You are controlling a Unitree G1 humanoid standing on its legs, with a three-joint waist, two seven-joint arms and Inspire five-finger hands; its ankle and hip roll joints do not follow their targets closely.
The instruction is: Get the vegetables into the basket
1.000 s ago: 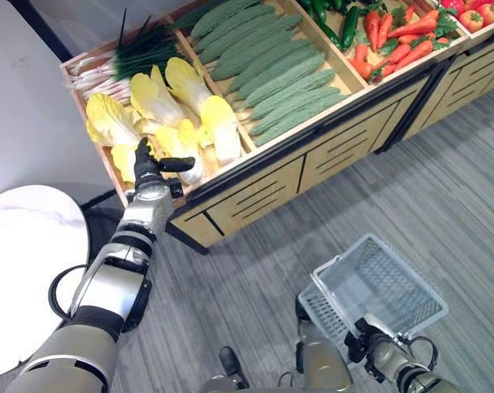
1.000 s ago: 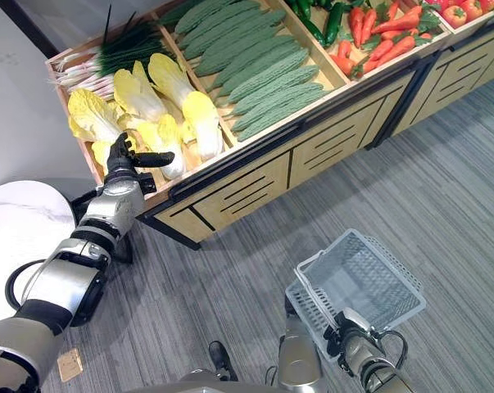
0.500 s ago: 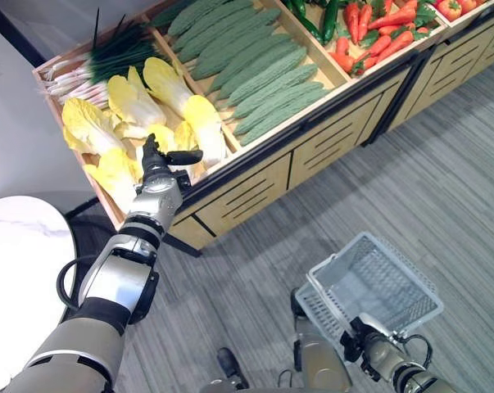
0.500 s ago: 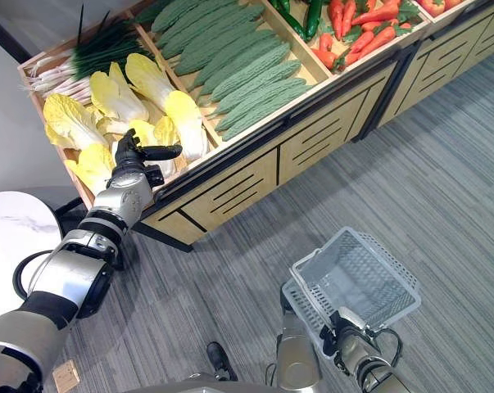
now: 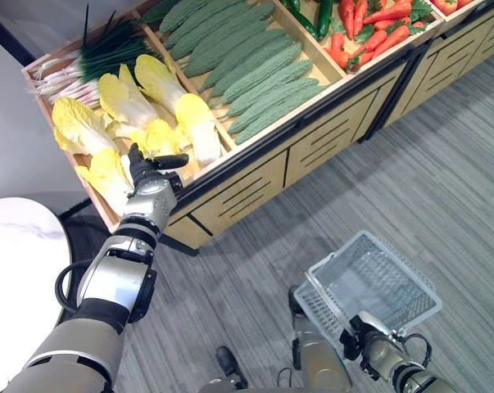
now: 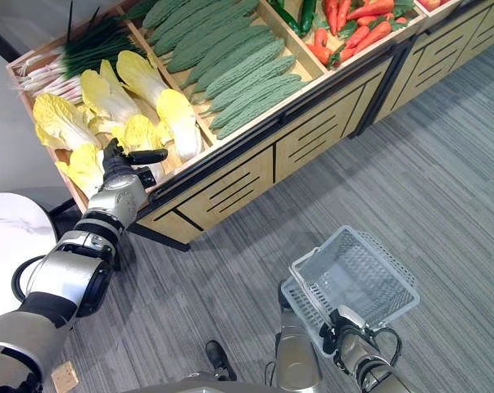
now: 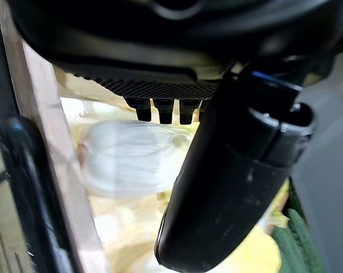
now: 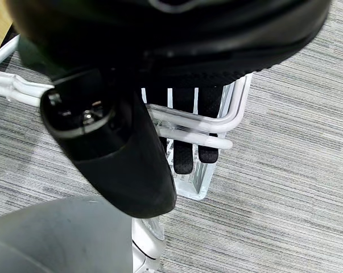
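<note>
My left hand (image 5: 151, 174), upper left: outstretched, thumb spread, over cabbages (image 5: 174, 123), empty. My right hand (image 6: 351, 336), bottom right: fingers curled round basket (image 6: 357, 277) handle.

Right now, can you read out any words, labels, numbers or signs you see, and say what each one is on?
None: there is no readable text on the stand, the vegetables, the basket, the white table or the floor.
The left hand and right hand also bear no readable print.
</note>
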